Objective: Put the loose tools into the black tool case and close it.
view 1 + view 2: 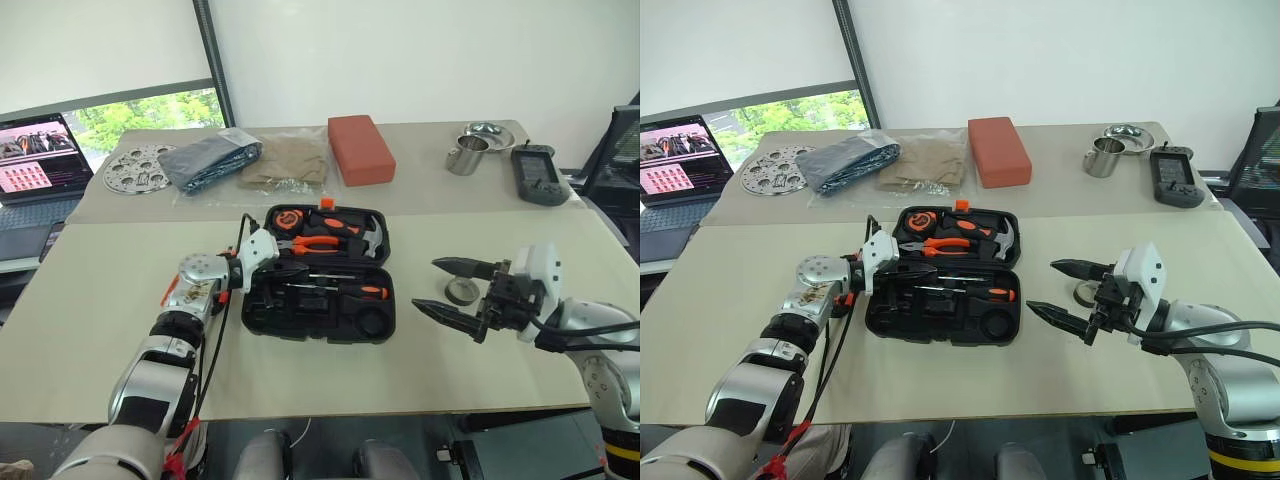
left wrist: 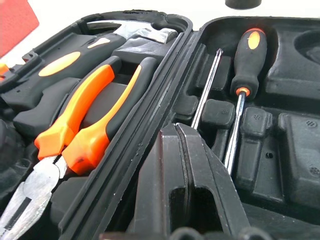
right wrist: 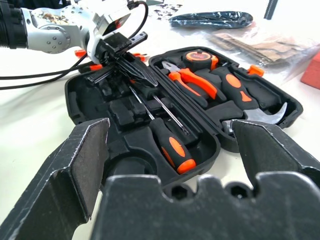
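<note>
The black tool case [image 1: 252, 318] lies open at the table's middle. Its far half holds orange-handled pliers [image 1: 316, 243], a tape measure [image 1: 287, 217] and a hammer [image 1: 367, 236]. An orange-and-black screwdriver [image 1: 366, 291] rests in the near half, beside a thinner screwdriver [image 2: 207, 85] whose shaft runs out from under my left fingertips. My left gripper [image 1: 303, 270] is shut, low over the near half's left side; whether it touches that tool I cannot tell. My right gripper [image 1: 425, 284] hangs open to the right of the case. A small grey tape roll [image 1: 463, 292] lies on the table just behind it.
Along the far table stand a red-orange block [image 1: 360, 148], a steel cup [image 1: 466, 156] with a bowl [image 1: 488, 130], and a dark handheld device [image 1: 540, 176]. Bagged cloths [image 1: 212, 160], a perforated metal disc [image 1: 137, 168] and a laptop [image 1: 40, 155] sit at far left.
</note>
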